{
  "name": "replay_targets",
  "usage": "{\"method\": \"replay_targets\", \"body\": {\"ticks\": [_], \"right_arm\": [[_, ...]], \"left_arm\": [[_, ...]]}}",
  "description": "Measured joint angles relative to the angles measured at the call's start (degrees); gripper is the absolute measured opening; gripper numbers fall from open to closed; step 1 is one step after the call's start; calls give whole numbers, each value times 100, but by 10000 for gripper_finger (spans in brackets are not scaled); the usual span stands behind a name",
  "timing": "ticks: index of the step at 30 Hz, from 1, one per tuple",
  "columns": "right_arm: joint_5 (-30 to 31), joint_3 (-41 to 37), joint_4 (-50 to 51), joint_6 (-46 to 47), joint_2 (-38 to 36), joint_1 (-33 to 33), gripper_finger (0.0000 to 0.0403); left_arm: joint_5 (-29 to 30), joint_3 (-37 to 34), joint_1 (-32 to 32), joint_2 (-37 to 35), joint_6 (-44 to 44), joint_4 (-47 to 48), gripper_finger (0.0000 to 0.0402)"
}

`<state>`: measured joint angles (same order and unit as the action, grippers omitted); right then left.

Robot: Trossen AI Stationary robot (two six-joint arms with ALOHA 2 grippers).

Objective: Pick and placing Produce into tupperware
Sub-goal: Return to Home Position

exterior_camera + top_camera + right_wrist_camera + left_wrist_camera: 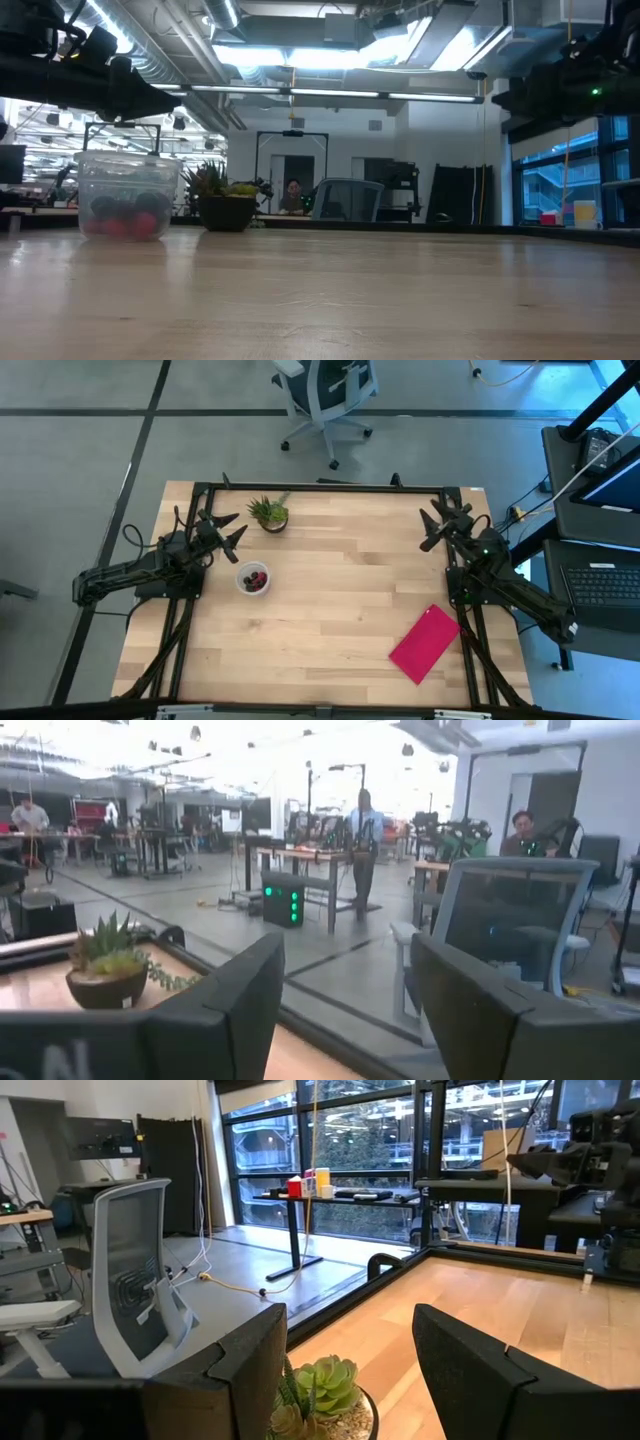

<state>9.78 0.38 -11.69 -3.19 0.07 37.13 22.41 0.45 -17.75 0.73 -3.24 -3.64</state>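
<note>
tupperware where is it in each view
High view: tupperware left of centre, just below the potted plant.
Low view: far left, potted plant to its right.
Left wrist view: not in it.
Right wrist view: not in it.
Shared landmark: the potted plant, in all four.

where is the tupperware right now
In the high view the tupperware sits on the left half of the table, close to the potted plant and just off the left gripper, with produce inside.

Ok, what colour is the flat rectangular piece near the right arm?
The flat piece is plain pink-red, best seen in the high view.
</note>
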Motion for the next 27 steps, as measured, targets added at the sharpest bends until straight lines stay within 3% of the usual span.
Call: {"method": "replay_targets", "body": {"ticks": [10,27], "right_arm": [[-39,0,904,424,5,-1,220],[-37,0,892,425,16,-1,220]], "left_arm": [[2,0,3,0,1,0,212],[2,0,3,0,1,0,212]]}}
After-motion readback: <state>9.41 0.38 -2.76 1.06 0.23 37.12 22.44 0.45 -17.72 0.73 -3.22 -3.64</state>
